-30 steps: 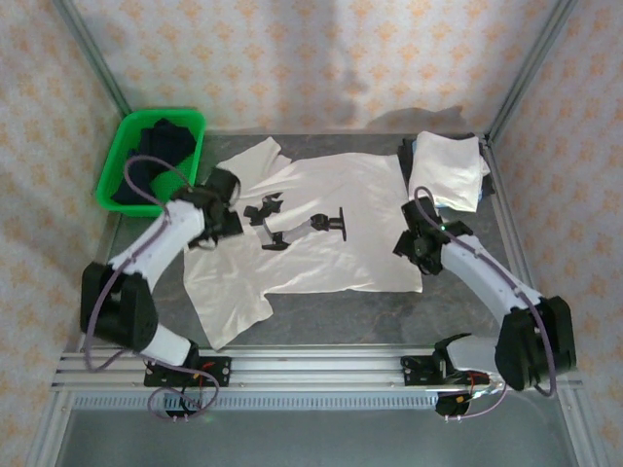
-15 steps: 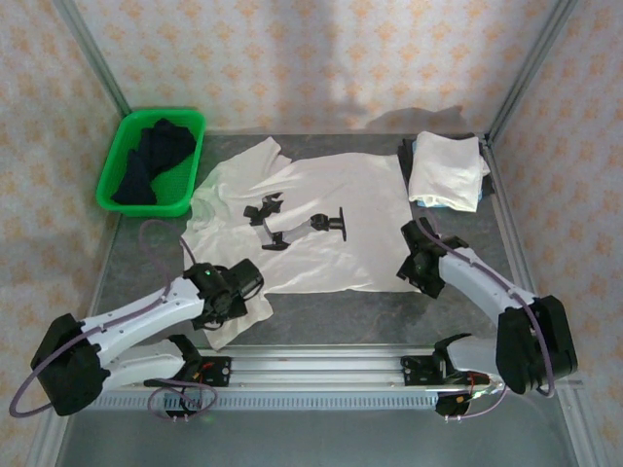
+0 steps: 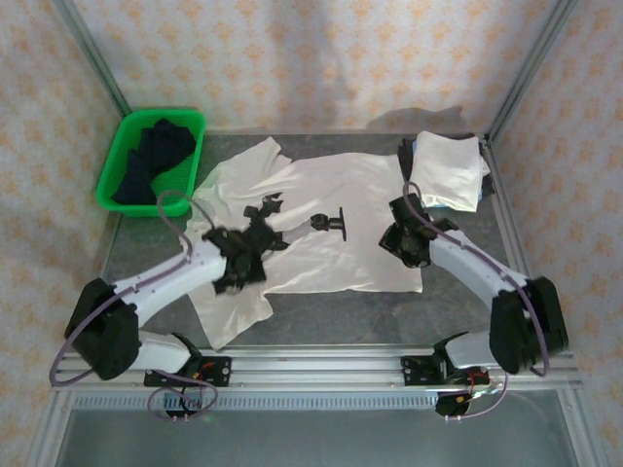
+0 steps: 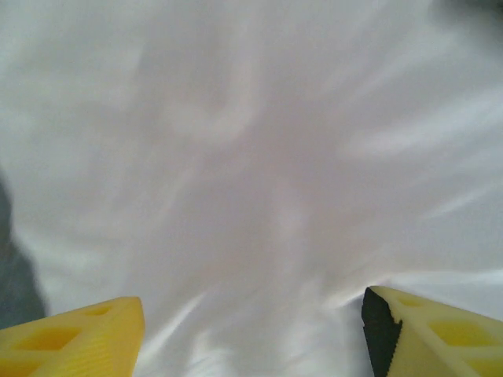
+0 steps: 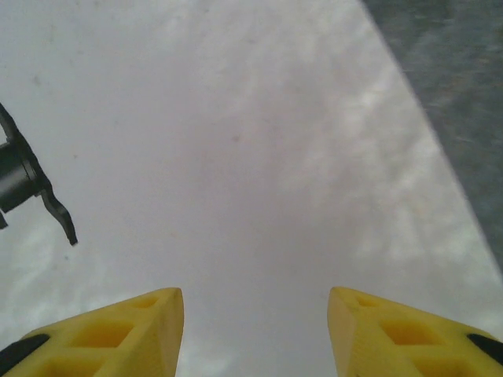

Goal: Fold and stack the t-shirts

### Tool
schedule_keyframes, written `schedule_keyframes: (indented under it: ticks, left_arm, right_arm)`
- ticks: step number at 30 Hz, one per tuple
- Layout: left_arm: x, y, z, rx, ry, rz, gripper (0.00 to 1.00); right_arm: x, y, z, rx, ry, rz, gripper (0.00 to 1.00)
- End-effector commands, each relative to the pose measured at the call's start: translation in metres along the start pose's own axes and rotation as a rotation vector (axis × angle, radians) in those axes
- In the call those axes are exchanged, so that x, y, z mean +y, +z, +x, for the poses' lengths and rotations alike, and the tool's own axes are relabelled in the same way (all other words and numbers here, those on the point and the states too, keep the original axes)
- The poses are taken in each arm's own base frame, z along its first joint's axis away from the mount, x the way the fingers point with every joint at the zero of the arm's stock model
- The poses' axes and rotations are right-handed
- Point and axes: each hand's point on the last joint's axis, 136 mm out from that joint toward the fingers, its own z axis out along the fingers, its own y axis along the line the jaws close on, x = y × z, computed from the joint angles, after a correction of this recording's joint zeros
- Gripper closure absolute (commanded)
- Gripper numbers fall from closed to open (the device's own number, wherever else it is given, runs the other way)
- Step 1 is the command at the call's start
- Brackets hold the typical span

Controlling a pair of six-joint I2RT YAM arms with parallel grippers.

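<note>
A white t-shirt (image 3: 336, 185) with a black print (image 3: 331, 222) lies spread flat across the middle of the grey table. A second white t-shirt (image 3: 446, 167) sits folded at the back right. My left gripper (image 3: 243, 257) hovers over the spread shirt's left half; in the left wrist view its yellow fingers (image 4: 78, 334) stand apart above wrinkled white cloth (image 4: 251, 157), gripper (image 4: 251, 334) open. My right gripper (image 3: 403, 239) is over the shirt's right edge; in the right wrist view it (image 5: 255, 330) is open above smooth cloth (image 5: 236, 141), with bare table (image 5: 464, 94) to the right.
A green plastic basket (image 3: 146, 206) holding dark clothes (image 3: 151, 156) stands at the back left. The metal rail (image 3: 311, 368) with the arm bases runs along the near edge. Patterned walls and frame posts close in the table on three sides.
My left arm swept from the shirt's left sleeve to its front hem, then back in over its left half. My right gripper dipped toward me, then moved back onto the shirt's right edge.
</note>
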Motion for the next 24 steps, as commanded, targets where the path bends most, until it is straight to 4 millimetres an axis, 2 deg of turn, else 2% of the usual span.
schedule_keyframes:
  ticks: [1, 4, 7, 10, 13, 16, 20, 24]
  left_arm:
    - [-0.037, -0.015, -0.092, -0.141, 0.104, 0.013, 0.26]
    - [-0.072, -0.001, -0.162, -0.148, 0.099, 0.009, 0.31]
    - [-0.096, 0.028, -0.223, -0.177, 0.070, -0.004, 0.34]
    - [-0.114, 0.065, -0.266, -0.179, 0.034, -0.014, 0.35]
    - [-0.126, 0.101, -0.293, -0.183, -0.005, 0.027, 0.38]
    - [-0.128, 0.127, -0.320, -0.263, -0.072, 0.052, 0.40]
    - [-0.124, 0.141, -0.340, -0.308, -0.159, 0.087, 0.40]
    - [-0.121, 0.164, -0.346, -0.292, -0.200, 0.127, 0.40]
  right_arm:
    - [0.004, 0.020, 0.010, 0.030, -0.005, -0.003, 0.49]
    - [-0.006, 0.033, 0.020, 0.063, 0.010, 0.033, 0.49]
    - [-0.019, 0.034, 0.028, 0.080, 0.030, 0.078, 0.49]
    - [-0.030, 0.035, 0.030, 0.062, 0.045, 0.106, 0.49]
    - [-0.034, 0.040, 0.036, 0.085, 0.048, 0.121, 0.50]
    - [-0.037, 0.045, 0.040, 0.105, 0.048, 0.131, 0.50]
    - [-0.046, 0.047, 0.044, 0.115, 0.044, 0.176, 0.50]
    - [-0.064, 0.045, 0.050, 0.130, 0.046, 0.258, 0.51]
